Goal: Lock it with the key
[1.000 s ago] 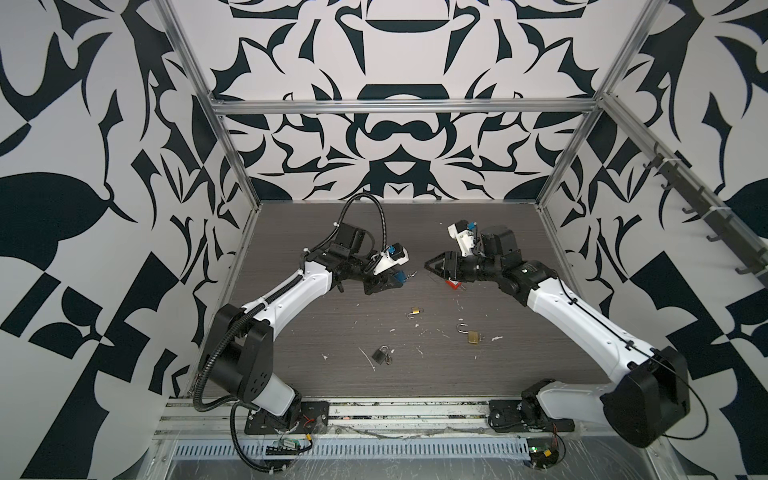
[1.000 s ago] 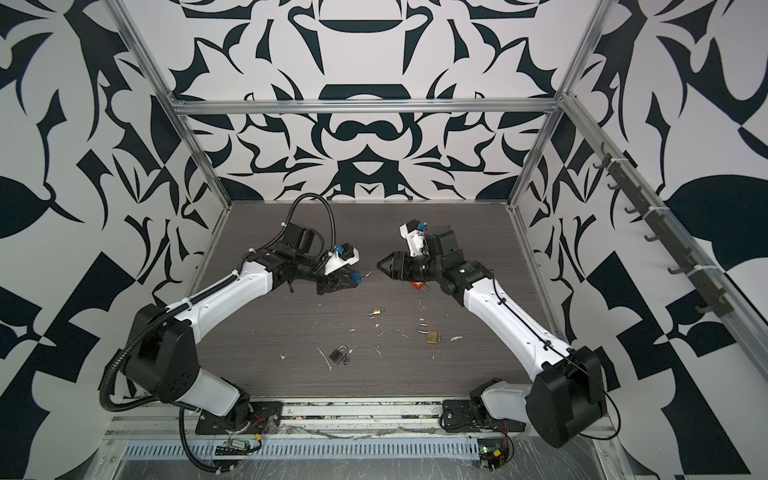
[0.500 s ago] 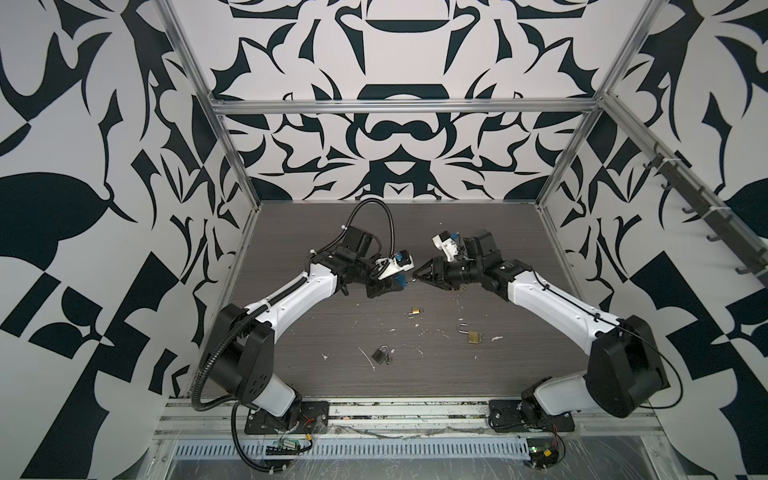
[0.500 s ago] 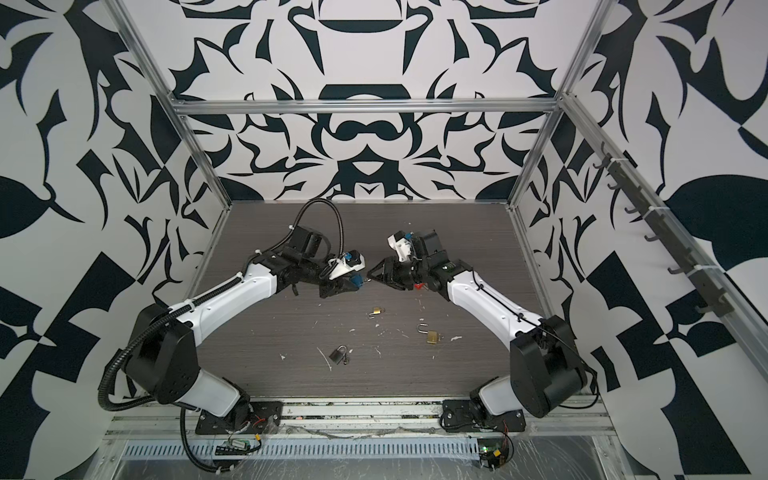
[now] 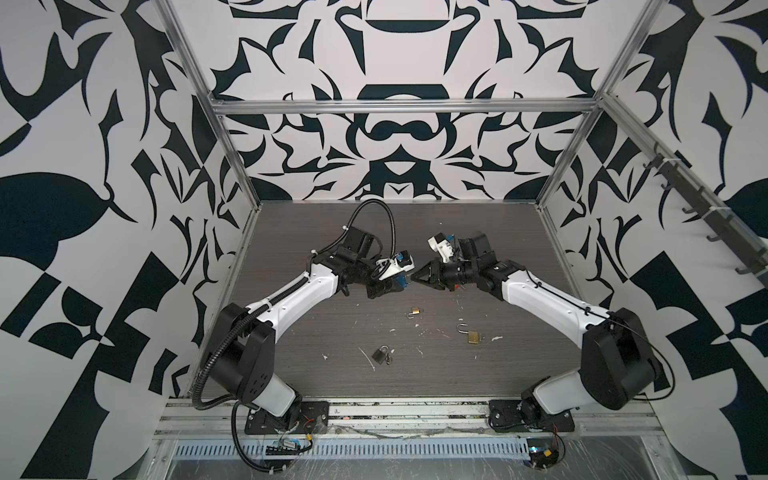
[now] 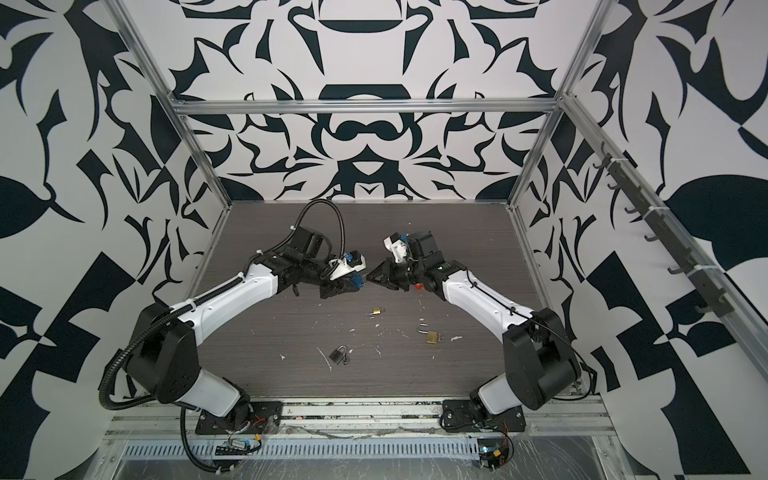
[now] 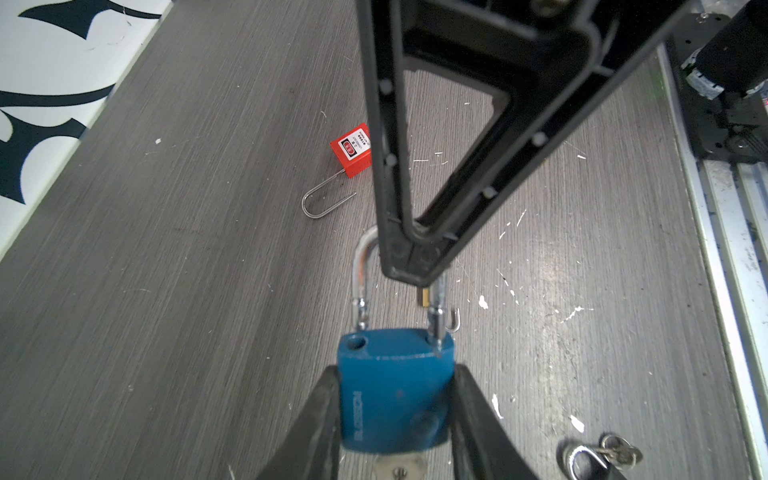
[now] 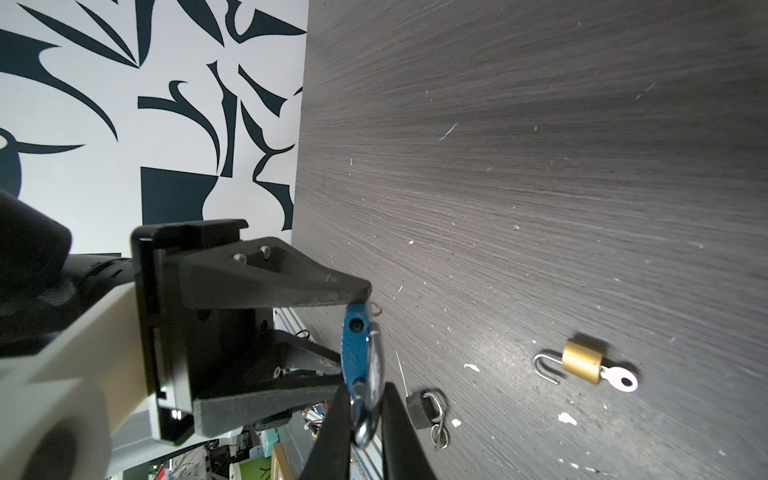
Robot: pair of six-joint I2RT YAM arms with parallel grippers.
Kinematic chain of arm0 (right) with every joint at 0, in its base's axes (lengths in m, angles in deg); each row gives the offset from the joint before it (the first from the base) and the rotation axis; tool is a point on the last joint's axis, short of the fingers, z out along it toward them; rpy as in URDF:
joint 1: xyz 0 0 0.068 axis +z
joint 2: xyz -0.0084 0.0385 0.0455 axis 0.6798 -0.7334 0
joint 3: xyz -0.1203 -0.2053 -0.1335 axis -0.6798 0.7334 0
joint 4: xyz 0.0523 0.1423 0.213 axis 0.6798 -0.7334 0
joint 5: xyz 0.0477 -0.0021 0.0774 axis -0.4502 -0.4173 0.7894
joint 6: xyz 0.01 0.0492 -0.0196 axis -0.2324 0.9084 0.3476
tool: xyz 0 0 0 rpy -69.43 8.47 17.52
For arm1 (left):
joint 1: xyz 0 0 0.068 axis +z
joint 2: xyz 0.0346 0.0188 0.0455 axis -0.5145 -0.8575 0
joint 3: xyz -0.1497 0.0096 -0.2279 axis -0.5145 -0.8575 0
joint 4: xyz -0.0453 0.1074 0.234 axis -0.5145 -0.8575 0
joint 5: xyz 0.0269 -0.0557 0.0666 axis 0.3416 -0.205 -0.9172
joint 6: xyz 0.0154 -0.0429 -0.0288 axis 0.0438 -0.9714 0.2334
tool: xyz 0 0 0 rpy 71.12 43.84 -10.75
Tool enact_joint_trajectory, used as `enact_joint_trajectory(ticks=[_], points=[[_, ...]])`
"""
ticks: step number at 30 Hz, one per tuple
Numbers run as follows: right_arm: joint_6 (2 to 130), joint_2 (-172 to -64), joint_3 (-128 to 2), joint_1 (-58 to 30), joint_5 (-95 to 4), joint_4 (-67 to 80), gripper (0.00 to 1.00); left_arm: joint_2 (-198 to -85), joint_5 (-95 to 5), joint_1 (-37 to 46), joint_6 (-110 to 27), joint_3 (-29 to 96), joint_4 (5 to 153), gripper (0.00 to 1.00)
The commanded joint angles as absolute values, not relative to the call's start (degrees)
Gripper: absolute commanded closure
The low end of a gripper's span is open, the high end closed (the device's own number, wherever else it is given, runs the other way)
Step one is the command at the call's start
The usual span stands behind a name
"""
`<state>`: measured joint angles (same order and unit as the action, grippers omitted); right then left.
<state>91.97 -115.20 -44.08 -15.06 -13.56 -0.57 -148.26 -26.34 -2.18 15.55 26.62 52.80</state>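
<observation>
My left gripper (image 7: 395, 374) is shut on the body of a blue padlock (image 7: 395, 399) and holds it above the table. The silver shackle (image 7: 360, 270) is raised, its free leg just above the empty hole. A silver key (image 7: 401, 465) sticks out under the body. My right gripper (image 8: 366, 388) is shut on the top of the shackle (image 8: 368, 419); in the left wrist view its black fingertips (image 7: 415, 262) meet there. In both top views the left gripper (image 5: 397, 286) (image 6: 352, 283) and right gripper (image 5: 417, 277) (image 6: 371, 276) meet tip to tip at mid-table.
On the table lie a red padlock (image 7: 351, 149) with open shackle, a small brass padlock (image 5: 413, 311), a brass padlock with key (image 5: 471, 336) (image 8: 582, 365) and a black padlock with keys (image 5: 380, 355) (image 8: 417, 409). White flecks dot the wood.
My right gripper has swung left to meet the left one and closed on the blue padlock's shackle. The left gripper barely moved, still holding the lock.
</observation>
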Motion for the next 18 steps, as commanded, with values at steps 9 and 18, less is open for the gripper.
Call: enact_joint_trajectory(ticks=[9, 18], points=[[84.6, -115.3, -43.8, -14.4, -10.2, 1.0, 1.00, -146.2, -29.5, -4.0, 15.2, 23.3, 59.9, 1.00], [84.3, -116.7, -42.2, -14.3, -8.3, 2.1, 1.00, -144.8, -29.2, -4.5, 12.5, 21.4, 66.2, 1.00]])
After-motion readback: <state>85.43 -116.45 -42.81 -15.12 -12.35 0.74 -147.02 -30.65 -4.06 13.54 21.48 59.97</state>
